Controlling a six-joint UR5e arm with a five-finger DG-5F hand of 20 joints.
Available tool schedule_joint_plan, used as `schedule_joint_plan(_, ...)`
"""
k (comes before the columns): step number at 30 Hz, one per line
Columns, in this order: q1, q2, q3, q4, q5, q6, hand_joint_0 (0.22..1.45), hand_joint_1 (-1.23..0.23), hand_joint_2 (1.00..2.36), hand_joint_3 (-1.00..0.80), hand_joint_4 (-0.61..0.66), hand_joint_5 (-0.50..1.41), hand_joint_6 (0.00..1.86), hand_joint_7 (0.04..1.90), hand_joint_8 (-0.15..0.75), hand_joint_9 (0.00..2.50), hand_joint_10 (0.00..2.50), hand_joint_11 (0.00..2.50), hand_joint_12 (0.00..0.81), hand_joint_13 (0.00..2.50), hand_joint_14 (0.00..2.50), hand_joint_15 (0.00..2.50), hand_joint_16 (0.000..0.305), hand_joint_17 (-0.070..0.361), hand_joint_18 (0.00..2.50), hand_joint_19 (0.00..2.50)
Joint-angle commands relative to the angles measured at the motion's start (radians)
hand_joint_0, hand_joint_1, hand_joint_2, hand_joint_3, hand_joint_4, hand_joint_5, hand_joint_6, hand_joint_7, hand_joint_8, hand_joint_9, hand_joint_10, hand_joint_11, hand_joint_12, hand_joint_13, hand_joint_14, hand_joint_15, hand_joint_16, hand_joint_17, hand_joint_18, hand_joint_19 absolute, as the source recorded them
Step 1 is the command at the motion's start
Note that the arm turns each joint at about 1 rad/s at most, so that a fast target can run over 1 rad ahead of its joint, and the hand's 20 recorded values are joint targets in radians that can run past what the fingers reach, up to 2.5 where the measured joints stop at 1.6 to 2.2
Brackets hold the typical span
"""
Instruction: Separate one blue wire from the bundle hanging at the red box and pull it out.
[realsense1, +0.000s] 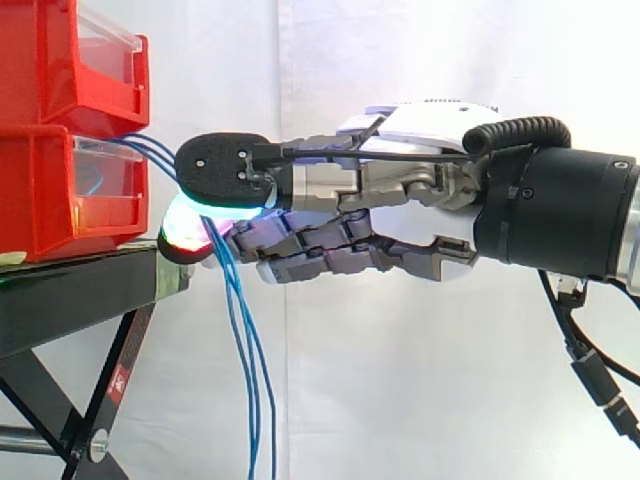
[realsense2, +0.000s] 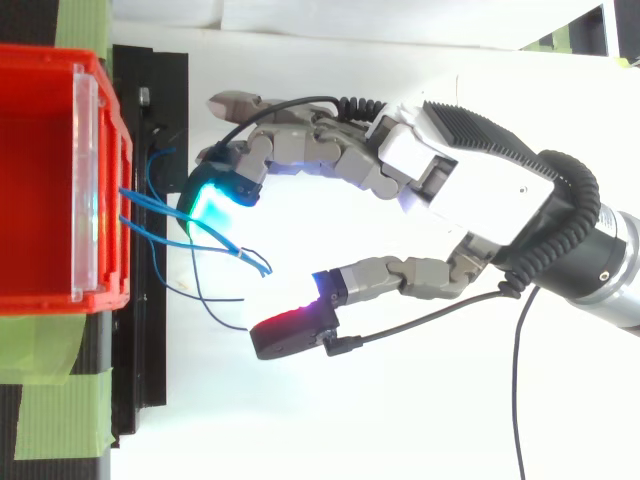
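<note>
Nearest me is the robot hand (realsense1: 400, 190), reaching in from the right of the frame. It is loosely open, its fingers bent but closed on nothing. From above, the cyan-glowing pad (realsense2: 214, 203) rests against the thin blue wires (realsense1: 243, 350), while the red-glowing pad (realsense2: 290, 330) stands well apart from it.

The wires come out of the front of the lower red plastic box (realsense1: 40, 190) at left and hang down past the edge of the black metal stand (realsense1: 70, 290).

The strands run close together beside the pads. I think closing now could catch several at once and drag the whole bundle, or tug the box forward on its stand.
</note>
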Motion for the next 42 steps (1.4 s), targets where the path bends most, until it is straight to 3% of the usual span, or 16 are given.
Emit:
schedule_joint_plan(1,0.000,0.000,0.000,0.004,-0.001,0.000,0.62,-0.73,1.00,-0.50,0.24,-0.13,0.50,1.25,0.308,0.56,0.01,0.21,0.343,0.26,0.00,0.12,0.050,0.113,0.21,0.28)
schedule_joint_plan(11,-0.002,0.000,0.003,0.003,-0.003,0.000,0.62,-0.70,1.00,-0.50,0.25,-0.11,0.50,1.28,0.315,0.60,0.01,0.22,0.344,0.28,0.00,0.13,0.049,0.111,0.24,0.31)
schedule_joint_plan(12,-0.003,0.000,0.006,-0.002,-0.001,0.000,0.63,-0.64,1.00,-0.50,0.25,-0.11,0.50,1.29,0.316,0.61,0.01,0.21,0.346,0.29,0.00,0.13,0.049,0.110,0.24,0.31)
schedule_joint_plan(19,-0.009,0.002,0.012,-0.028,-0.001,0.017,0.65,-0.58,1.00,-0.50,0.26,-0.10,0.50,1.28,0.321,0.66,0.01,0.23,0.345,0.30,0.00,0.13,0.048,0.108,0.26,0.31)
schedule_joint_plan(29,-0.009,0.002,0.012,-0.042,-0.003,0.034,0.65,-0.66,1.01,-0.45,0.23,-0.10,0.51,1.40,0.323,0.67,0.01,0.27,0.347,0.32,0.00,0.15,0.048,0.109,0.29,0.31)
schedule_joint_plan(42,-0.008,0.002,0.012,-0.042,-0.001,0.034,0.64,-0.67,1.01,-0.40,0.24,-0.13,0.61,1.26,0.322,0.68,0.01,0.30,0.350,0.32,0.01,0.15,0.048,0.109,0.29,0.31)
